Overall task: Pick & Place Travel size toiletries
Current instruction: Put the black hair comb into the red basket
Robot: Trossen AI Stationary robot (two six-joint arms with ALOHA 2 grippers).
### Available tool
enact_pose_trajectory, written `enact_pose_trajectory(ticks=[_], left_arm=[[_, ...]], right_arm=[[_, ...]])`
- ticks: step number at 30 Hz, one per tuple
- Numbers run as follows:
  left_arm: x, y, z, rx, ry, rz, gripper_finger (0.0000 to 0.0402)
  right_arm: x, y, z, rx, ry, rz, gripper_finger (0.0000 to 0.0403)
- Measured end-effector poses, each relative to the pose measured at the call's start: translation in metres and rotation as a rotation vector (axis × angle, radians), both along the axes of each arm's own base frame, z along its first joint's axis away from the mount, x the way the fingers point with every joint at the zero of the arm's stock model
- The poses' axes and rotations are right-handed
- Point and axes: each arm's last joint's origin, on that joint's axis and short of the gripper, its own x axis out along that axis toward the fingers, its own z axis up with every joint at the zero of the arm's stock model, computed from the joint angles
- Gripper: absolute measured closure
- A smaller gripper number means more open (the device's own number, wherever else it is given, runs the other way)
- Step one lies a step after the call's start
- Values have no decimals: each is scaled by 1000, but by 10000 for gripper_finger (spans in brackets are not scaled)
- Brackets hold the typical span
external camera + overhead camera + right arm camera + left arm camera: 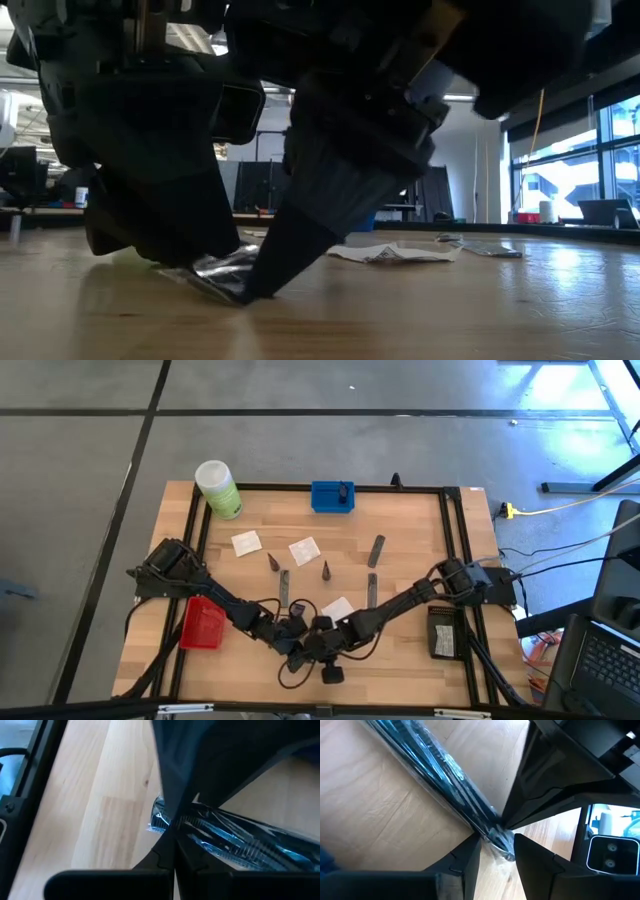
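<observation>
**Two grippers crowded onto one clear packet**

Nearest the low camera, filling the upper half of that frame, the two arms are seen bearing down on one spot at lower left of centre, where a crinkled clear packet (pixel 222 272) lies on the wooden table (pixel 480 310). In the overhead view both arms meet at the bottom centre of the frame, the left gripper (pixel 290 637) and the right gripper (pixel 322 643) almost touching.

The left gripper (pixel 497 847) is seen part-open, its fingers standing either side of one end of the clear packet (pixel 445 775), which holds a long dark item; a firm hold cannot be confirmed. The right gripper (pixel 172 837) is fully closed, its tip at the same end of the packet (pixel 235 840).

The largest risk is judged to be collision between the two grippers, caused by their closeness. Next, the packet may be pinned flat by the closed right tip, so a lift by the left would stretch or tear the film. Least, the slick wrapping could slip out of a shallow end grip.

Other toiletries, white sachets (pixel 246 543) and grey tubes (pixel 376 550), lie at mid-frame.
</observation>
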Motion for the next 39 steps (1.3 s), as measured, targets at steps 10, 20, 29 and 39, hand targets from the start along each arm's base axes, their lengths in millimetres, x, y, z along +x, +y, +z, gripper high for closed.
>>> enact_pose_trajectory(ticks=[10, 20, 29, 39], left_arm=[[1, -1, 1, 1, -19, -27, 284], [1, -1, 1, 27, -24, -43, 389], [1, -1, 1, 38, -30, -41, 393], [-5, -2, 37, 38, -120, -65, 394]], right_arm=[[5, -4, -6, -1, -22, -16, 403], [4, -3, -6, 27, 2, 9, 403], [-26, 5, 17, -45, 161, 51, 379], [-61, 3, 61, -311, 161, -144, 396]])
